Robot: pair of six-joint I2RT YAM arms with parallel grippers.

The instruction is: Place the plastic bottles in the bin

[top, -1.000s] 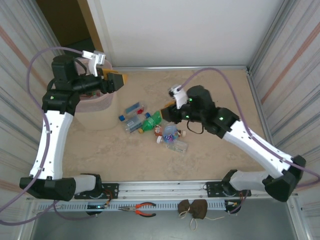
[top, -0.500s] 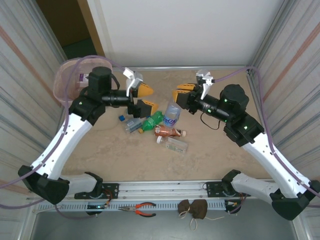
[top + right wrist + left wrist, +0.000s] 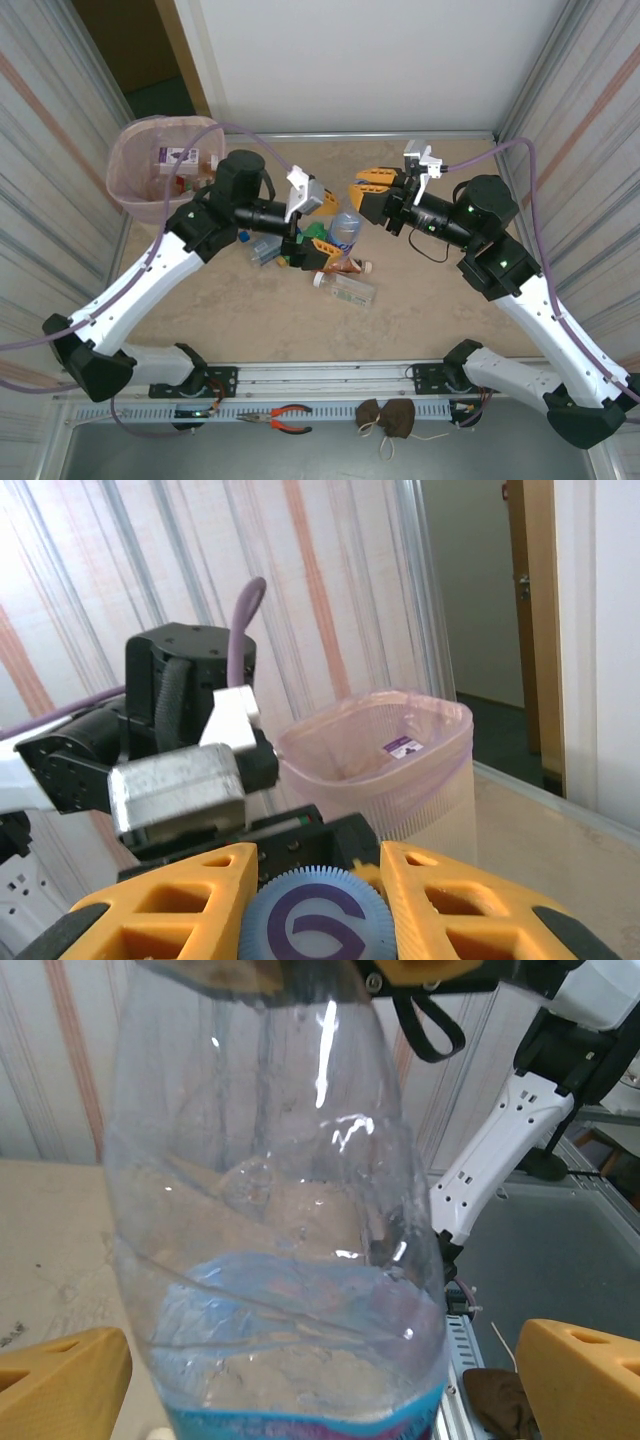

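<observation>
My right gripper is shut on the blue cap of a clear bottle with a blue label. It holds the bottle up above the table's middle. My left gripper is open, and its yellow fingers stand on either side of that bottle's body without closing on it. More plastic bottles lie under the grippers: a green one, a brown one and a clear one. The pale pink bin stands at the far left corner with bottles inside.
Corrugated walls close in the table on both sides, and a white wall stands at the back. Red-handled pliers and a brown pouch lie on the near shelf below the arm bases.
My left arm swung from the bin to the middle and its gripper opened. My right gripper lifted the clear bottle off the pile and the left fingers came to either side of it.
</observation>
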